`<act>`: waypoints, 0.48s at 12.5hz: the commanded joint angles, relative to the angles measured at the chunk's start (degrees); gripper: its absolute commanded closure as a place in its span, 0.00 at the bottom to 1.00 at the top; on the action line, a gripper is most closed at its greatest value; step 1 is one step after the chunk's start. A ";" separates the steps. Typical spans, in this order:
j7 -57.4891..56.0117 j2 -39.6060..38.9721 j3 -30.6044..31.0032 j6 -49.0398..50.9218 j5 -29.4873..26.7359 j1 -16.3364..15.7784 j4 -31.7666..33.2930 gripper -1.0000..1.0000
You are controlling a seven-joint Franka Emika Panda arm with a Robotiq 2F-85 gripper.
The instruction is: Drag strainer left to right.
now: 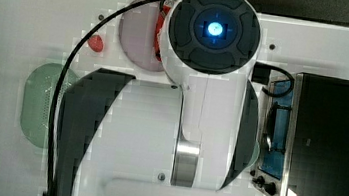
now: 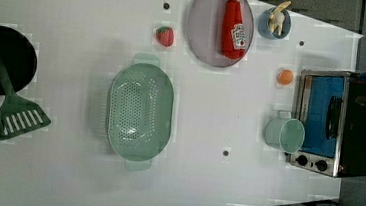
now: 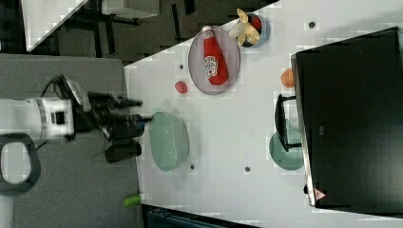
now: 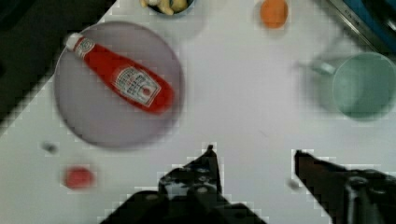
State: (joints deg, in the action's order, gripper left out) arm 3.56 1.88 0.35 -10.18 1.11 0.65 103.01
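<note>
Claw spread, grasping nothing, high over bench. Strainer: judged light, stiff, slippery plastic; best hooked at rim or tab handle for dragging.

The white Franka arm with dark grey joint covers fills the middle of the top view, folded over itself so that a round dark cap with a glowing blue light faces the camera. A black cable arcs along the arm on the top view's left. In the right view the white forearm reaches in from the right view's left, ending in the black two-fingered gripper. In the wrist view the gripper's black fingers stand apart with bare white surface between them, nothing held or touched.
</note>
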 commanded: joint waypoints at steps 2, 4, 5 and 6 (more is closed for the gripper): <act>-3.56 32.48 -2.22 14.46 1.13 0.66 14.74 0.10; -3.56 32.24 -1.17 14.37 0.90 0.48 15.21 0.00; -3.55 31.77 0.17 14.35 0.28 0.20 15.62 0.00; -3.47 31.10 2.03 14.15 -0.51 -0.21 16.06 0.00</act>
State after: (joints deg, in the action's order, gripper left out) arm 2.47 37.94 1.15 4.65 1.49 1.44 117.84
